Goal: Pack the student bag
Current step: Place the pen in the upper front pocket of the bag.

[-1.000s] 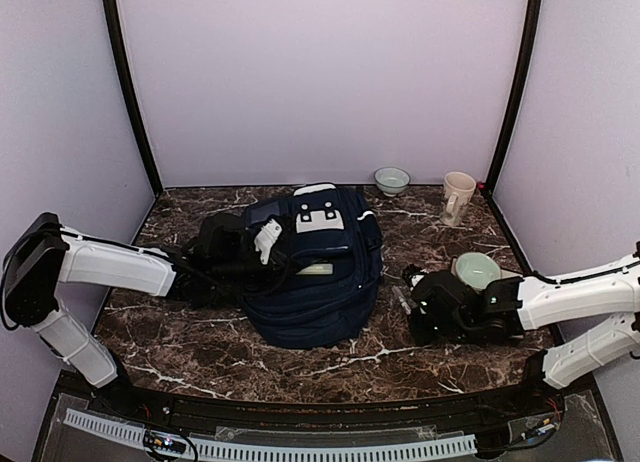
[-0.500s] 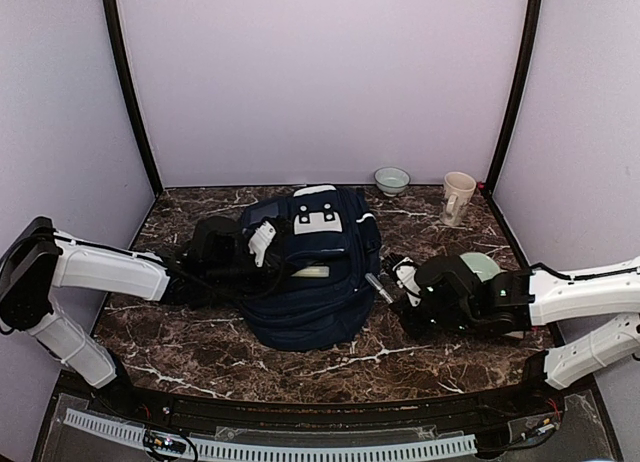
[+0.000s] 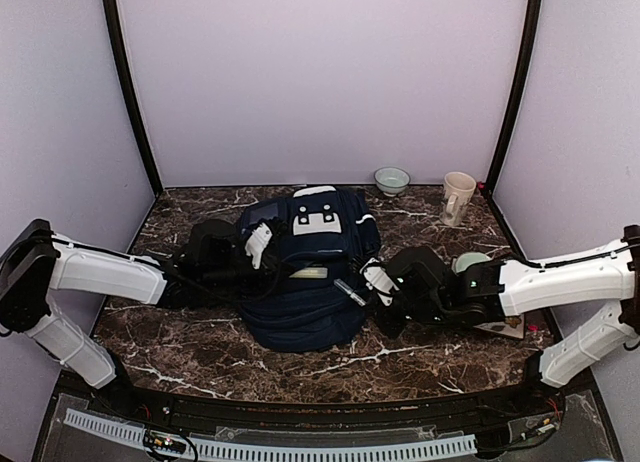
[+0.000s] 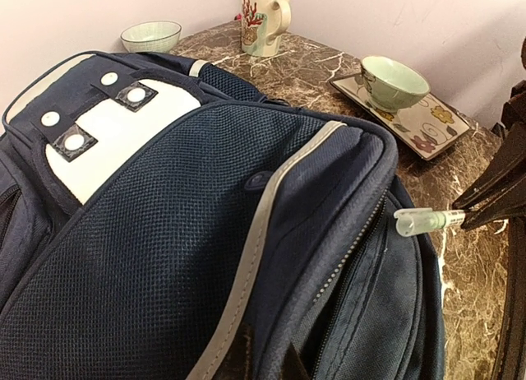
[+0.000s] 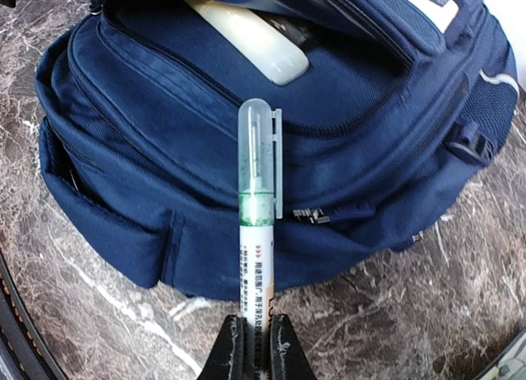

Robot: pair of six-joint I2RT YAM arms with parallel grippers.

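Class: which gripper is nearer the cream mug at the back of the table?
Right. The right gripper, clamping a pen, is at the student bag's right edge, in front and left of the mug. The left gripper grips the bag's opposite side, farther away.

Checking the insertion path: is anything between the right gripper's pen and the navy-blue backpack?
Nothing visible does. The clear-capped white pen in the right gripper points at the navy-blue fabric backpack, its cap close beside the open zipper.
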